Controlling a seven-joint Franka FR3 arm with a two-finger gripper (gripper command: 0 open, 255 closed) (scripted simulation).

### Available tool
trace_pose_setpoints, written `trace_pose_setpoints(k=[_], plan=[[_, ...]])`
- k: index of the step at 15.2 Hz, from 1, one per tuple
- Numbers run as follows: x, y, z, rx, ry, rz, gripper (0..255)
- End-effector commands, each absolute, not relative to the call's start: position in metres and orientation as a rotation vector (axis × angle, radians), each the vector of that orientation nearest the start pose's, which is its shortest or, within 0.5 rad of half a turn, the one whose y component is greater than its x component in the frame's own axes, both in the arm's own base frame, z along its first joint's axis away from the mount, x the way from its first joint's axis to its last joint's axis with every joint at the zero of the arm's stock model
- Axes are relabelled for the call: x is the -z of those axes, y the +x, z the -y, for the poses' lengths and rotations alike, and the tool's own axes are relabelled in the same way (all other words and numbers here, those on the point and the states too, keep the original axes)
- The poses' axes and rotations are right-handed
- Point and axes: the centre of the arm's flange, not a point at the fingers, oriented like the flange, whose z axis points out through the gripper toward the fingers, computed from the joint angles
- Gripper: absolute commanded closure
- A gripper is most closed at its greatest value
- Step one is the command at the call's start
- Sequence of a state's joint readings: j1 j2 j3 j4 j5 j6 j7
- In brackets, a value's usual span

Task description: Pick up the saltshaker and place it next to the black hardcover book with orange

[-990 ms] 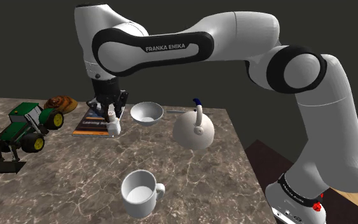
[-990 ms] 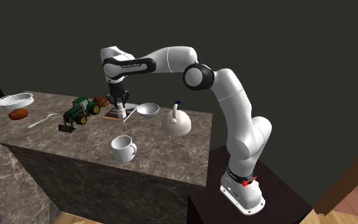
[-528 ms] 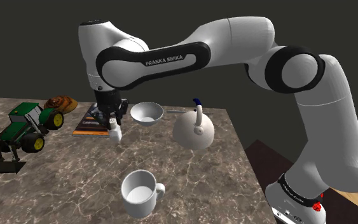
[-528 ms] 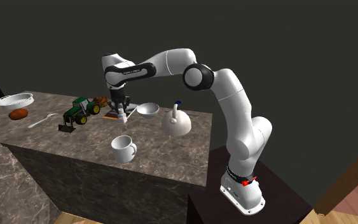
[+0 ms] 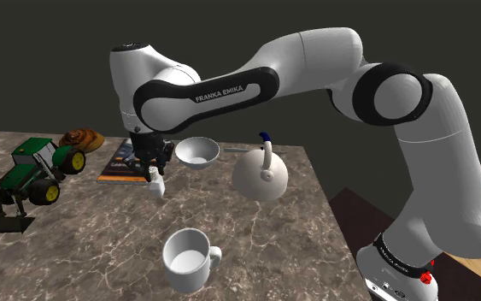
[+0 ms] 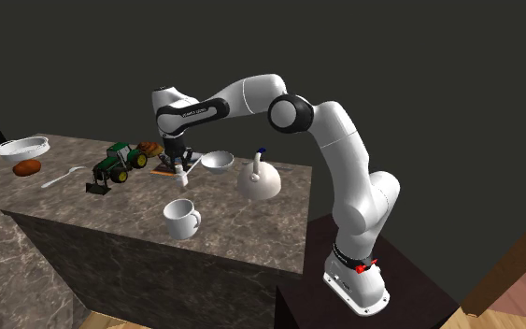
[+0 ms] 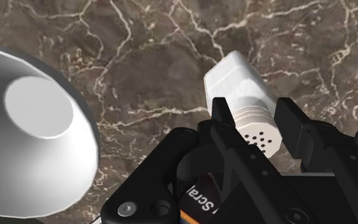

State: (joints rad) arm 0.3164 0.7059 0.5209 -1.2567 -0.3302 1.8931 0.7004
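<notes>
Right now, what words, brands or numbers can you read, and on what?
"FRANKA EMIKA": on the arm, along its black band.
"Scra": on the book, the rest of the word hidden.
Other print on the book's cover: too small to read.
The saltshaker: no text.

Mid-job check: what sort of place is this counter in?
Probably a home kitchen: a dark marbled counter carries a white kettle, a bowl and a mug, and the gripper holds a salt shaker. The toy tractor suggests a lived-in house.
</notes>
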Motion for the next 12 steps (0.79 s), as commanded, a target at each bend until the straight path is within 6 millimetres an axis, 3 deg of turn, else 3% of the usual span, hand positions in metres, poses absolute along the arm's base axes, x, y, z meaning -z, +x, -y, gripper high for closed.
trace_pose_setpoints(k=[1,4,5,10,12], plan=[[-0.38,0.575,-0.457,0.005,-3.112,0.203,255],[-0.38,0.575,-0.457,0.005,-3.112,0.203,255],[-0.38,0.575,-0.457,0.005,-3.112,0.203,0],[-0.38,0.575,-0.457,0.005,-3.112,0.203,0],[-0.407,0.575,-0.457,0.005,-3.112,0.203,0]])
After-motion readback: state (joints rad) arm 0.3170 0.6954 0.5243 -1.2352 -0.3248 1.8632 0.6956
